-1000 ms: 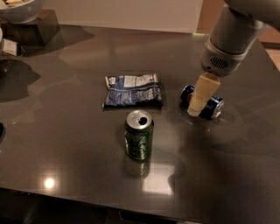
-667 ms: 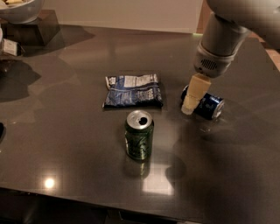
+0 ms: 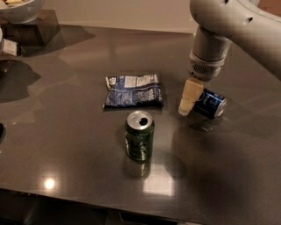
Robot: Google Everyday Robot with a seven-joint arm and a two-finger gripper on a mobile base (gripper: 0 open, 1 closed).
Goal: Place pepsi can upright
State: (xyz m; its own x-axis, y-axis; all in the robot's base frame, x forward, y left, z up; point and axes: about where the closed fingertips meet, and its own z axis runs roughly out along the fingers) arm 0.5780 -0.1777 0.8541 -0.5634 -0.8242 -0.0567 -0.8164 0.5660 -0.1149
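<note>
The pepsi can [image 3: 211, 103], dark blue with a silver end, lies on its side on the dark table [image 3: 70, 132] at the right. My gripper [image 3: 188, 104] hangs from the grey arm [image 3: 210, 39] and sits right at the can's left end, touching or almost touching it. Its cream tip points down towards the table top. I cannot tell whether it has hold of the can.
A green can [image 3: 139, 135] stands upright in the middle front. A flat blue-and-white snack bag [image 3: 133, 90] lies behind it, left of the gripper. A white bowl [image 3: 19, 9] on a dark stand is at the far left corner.
The gripper has shifted left along the pepsi can, from over its middle to its left end. The can lies in about the same place, still on its side.
</note>
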